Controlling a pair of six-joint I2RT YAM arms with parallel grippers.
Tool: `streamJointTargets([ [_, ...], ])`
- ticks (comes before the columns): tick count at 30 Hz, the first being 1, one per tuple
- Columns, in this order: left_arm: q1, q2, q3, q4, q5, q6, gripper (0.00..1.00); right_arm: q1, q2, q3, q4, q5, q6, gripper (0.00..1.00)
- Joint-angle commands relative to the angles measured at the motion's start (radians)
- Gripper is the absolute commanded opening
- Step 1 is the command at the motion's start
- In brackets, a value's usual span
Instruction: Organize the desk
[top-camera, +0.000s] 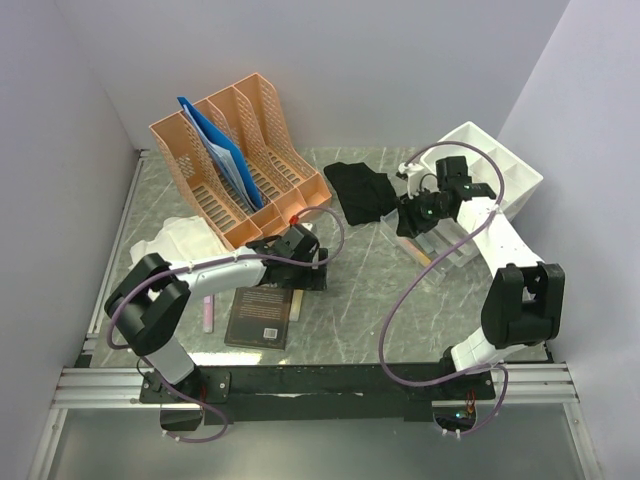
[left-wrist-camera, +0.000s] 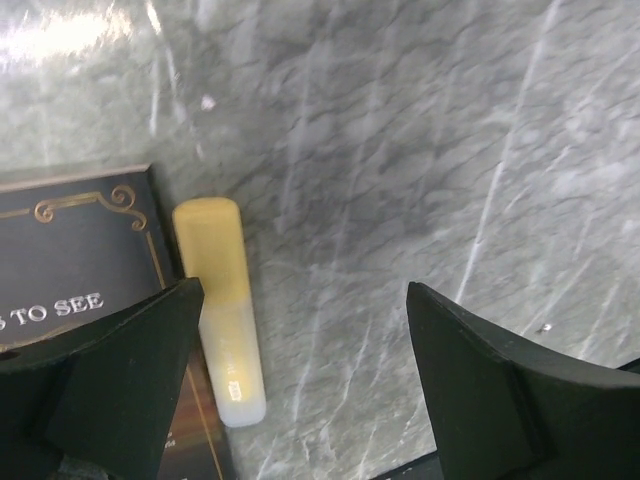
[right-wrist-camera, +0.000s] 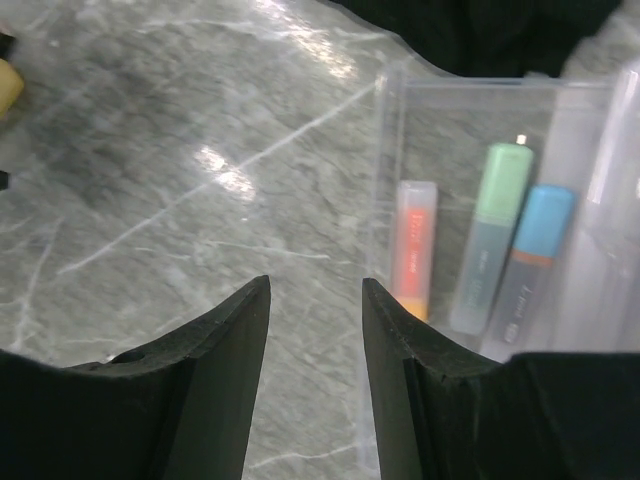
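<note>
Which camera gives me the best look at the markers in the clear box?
Right wrist: the orange marker, green marker and blue marker lie side by side in the clear box, plainly visible. Top external shows the box mostly hidden by the robot, markers indistinct. Left wrist shows none of them.

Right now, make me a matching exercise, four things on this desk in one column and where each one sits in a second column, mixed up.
1 blue folder
2 yellow highlighter
3 green-capped marker
4 black cloth

A inside the clear box
B flat on the desk beside the dark book
C standing in the orange file rack
D crumpled between rack and white bin

Pairs: 1-C, 2-B, 3-A, 4-D
</note>
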Motion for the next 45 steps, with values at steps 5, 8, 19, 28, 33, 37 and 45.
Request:
streamJointTargets([
  [5, -0.013, 0.010, -0.010, -0.084, -0.026, -0.024, 0.88, 0.016, -0.038, -0.024, 0.016, -0.080, 0.040, 0.49],
  [8, -0.013, 0.043, 0.001, -0.104, -0.035, -0.030, 0.84, 0.016, -0.041, -0.027, 0.014, -0.083, 0.042, 0.49],
  [19, -0.057, 0.167, 0.095, -0.199, -0.106, -0.002, 0.67, 0.017, -0.055, -0.024, 0.017, -0.103, 0.057, 0.49],
  [28, -0.110, 0.281, 0.161, -0.259, -0.158, 0.018, 0.53, 0.016, -0.070, -0.010, 0.010, -0.148, 0.074, 0.48],
  [33, -0.113, 0.303, 0.199, -0.251, -0.140, 0.027, 0.44, 0.016, -0.092, 0.003, 0.014, -0.168, 0.085, 0.48],
  [37, -0.113, 0.310, 0.224, -0.225, -0.104, 0.045, 0.39, 0.016, -0.108, 0.017, 0.013, -0.178, 0.089, 0.48],
  [45, -0.116, 0.321, 0.274, -0.196, -0.061, 0.072, 0.39, 0.016, -0.115, 0.026, 0.010, -0.182, 0.089, 0.48],
])
